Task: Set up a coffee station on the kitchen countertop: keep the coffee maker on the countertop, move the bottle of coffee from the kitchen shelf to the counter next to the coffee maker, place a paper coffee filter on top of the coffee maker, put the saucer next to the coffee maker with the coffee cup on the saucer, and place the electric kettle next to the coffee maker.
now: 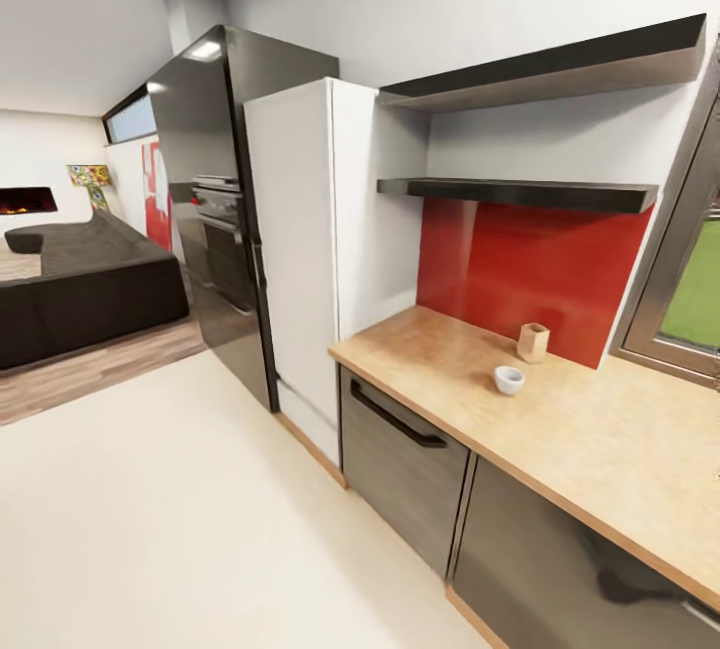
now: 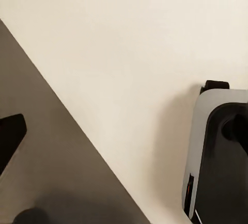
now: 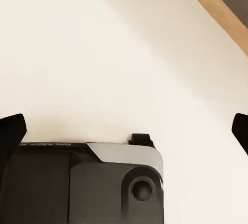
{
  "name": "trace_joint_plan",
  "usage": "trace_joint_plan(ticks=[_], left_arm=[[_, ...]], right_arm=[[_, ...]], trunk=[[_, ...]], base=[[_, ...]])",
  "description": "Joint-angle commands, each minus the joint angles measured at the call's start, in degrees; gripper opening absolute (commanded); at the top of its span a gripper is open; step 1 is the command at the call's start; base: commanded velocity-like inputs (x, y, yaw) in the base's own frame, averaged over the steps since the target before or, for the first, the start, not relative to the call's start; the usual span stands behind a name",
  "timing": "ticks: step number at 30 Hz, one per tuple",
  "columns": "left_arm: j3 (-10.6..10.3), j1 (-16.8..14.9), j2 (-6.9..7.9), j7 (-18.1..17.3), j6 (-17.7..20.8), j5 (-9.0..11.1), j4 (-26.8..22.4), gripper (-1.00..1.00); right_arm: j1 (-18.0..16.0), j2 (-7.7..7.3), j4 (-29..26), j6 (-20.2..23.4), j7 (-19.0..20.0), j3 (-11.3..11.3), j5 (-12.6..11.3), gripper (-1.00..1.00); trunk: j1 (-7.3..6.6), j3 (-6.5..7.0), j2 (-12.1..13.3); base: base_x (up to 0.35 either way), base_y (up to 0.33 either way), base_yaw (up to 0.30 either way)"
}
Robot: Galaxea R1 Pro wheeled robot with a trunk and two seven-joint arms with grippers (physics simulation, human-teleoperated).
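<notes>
White coffee cup (image 1: 508, 380) sits upright, mouth up, on countertop (image 1: 620, 449).

The head camera looks from above along the wooden countertop (image 1: 600, 449) toward the fridge (image 1: 320, 229) and far lounge. Both wrist cameras face down, close over the cream floor (image 3: 103, 53), sharing the robot's base (image 3: 88, 182).
</notes>
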Motion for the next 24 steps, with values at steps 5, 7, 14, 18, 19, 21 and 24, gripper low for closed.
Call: trace_joint_plan(ticks=[5,7,14,18,19,21,24], left_arm=[[0.46,-0.01,-0.01,0.06,-0.21,-0.47,0.06,1.00],[0.46,-0.01,-0.01,0.06,-0.21,-0.47,0.06,1.00],[0.46,-0.01,-0.01,0.06,-0.21,-0.47,0.06,1.00],[0.46,-0.01,-0.01,0.06,-0.21,-0.47,0.06,1.00],[0.46,-0.01,-0.01,0.06,-0.21,-0.47,0.06,1.00],[0.46,-0.01,-0.01,0.06,-0.21,-0.47,0.06,1.00],[0.46,-0.01,-0.01,0.06,-0.21,-0.47,0.06,1.00]], right_arm=[[-0.07,-0.11,0.08,-0.22,-0.23,0.50,-0.61,1.00],[-0.08,-0.12,0.08,-0.22,-0.23,0.50,-0.61,1.00],[-0.07,-0.13,0.08,-0.22,-0.23,0.50,-0.59,1.00],[-0.07,-0.13,0.08,-0.22,-0.23,0.50,-0.61,1.00],[-0.08,-0.13,0.08,-0.22,-0.23,0.50,-0.61,1.00],[-0.08,-0.13,0.08,-0.22,-0.23,0.50,-0.60,1.00],[-0.05,-0.13,0.08,-0.22,-0.23,0.50,-0.61,1.00]], trunk=[[0.04,-0.02,-0.03],[0.04,-0.02,-0.03],[0.04,-0.02,-0.03],[0.04,-0.02,-0.03],[0.04,-0.02,-0.03],[0.04,-0.02,-0.03],[0.04,-0.02,-0.03]], base=[[0.249,0.249,-0.263],[0.249,0.249,-0.263],[0.247,0.253,-0.263],[0.214,0.278,-0.263],[0.188,0.286,-0.263],[0.186,0.287,-0.263],[0.190,0.287,-0.263]])
